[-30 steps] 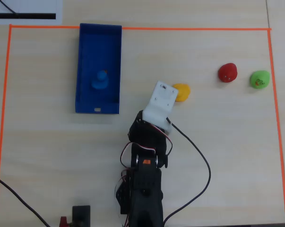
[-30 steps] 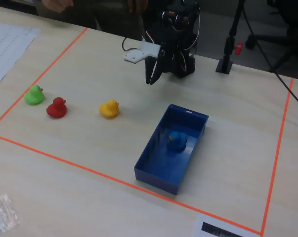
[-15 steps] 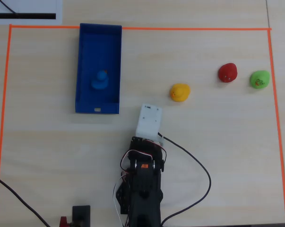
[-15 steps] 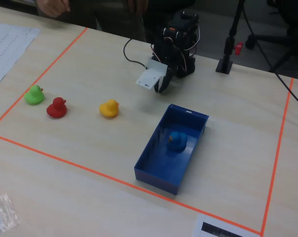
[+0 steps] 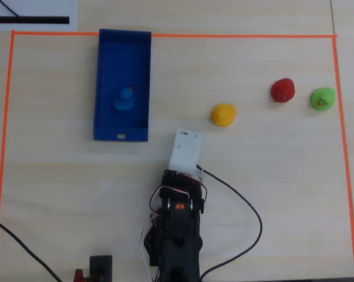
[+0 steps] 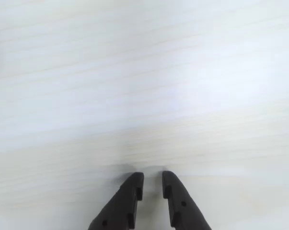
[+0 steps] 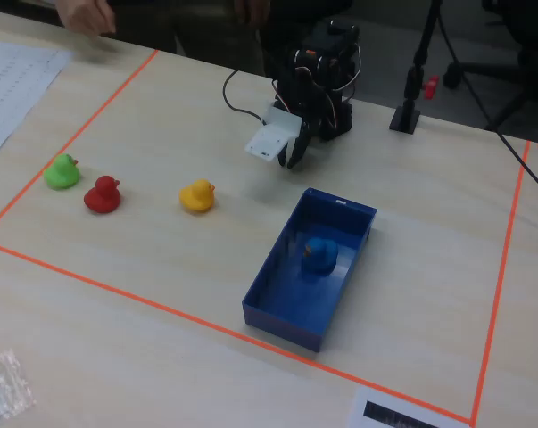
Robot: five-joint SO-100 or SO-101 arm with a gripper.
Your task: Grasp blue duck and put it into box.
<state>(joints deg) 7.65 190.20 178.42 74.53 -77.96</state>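
The blue duck [image 5: 124, 100] sits inside the dark-blue box [image 5: 104, 82], near its middle; it also shows in the fixed view [image 7: 318, 255], upright in the box [image 7: 277, 308]. My gripper [image 6: 153, 178] is drawn back close to the arm's base and points down at bare table. Its jaws stand a narrow gap apart with nothing between them. In the fixed view the gripper [image 7: 293, 157] hangs a short way behind the box's far end. In the overhead view the white wrist housing [image 5: 185, 150] covers the jaws.
A yellow duck [image 5: 223, 114], a red duck [image 5: 283, 90] and a green duck [image 5: 323, 98] stand in a row right of the box in the overhead view. Orange tape [image 5: 177, 36] marks the work area. A black cable [image 5: 247, 205] loops right of the arm.
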